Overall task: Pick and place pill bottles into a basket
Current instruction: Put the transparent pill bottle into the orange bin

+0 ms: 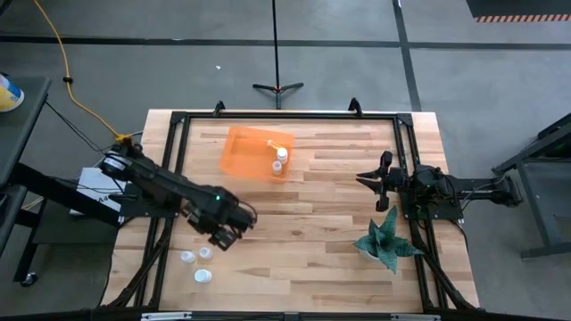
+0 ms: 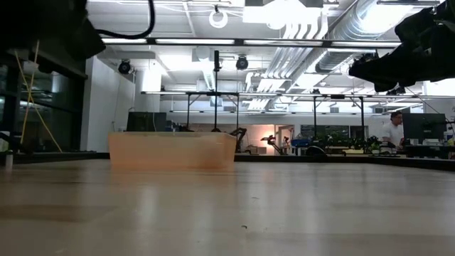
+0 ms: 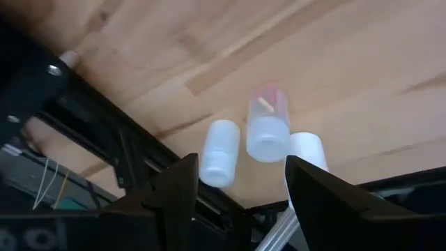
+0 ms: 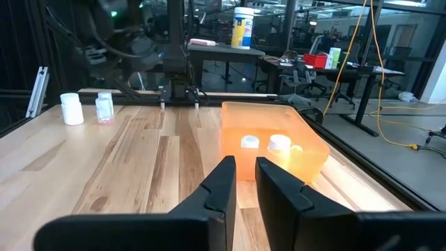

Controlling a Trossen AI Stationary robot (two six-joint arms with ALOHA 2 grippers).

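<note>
The orange tray stands at the table's far middle, with white-capped pill bottles inside; it also shows in the low view and the right wrist view. Three more bottles stand on the table near the left front edge. In the left wrist view they show as one clear bottle between two white ones. My left gripper is open and empty above the table, just right of and beyond them. My right gripper waits at the right, slightly open and empty.
A spiky green plant in a pot stands at the right front, close to my right arm. A black frame runs round the table. Bare wood lies between the tray and the three bottles.
</note>
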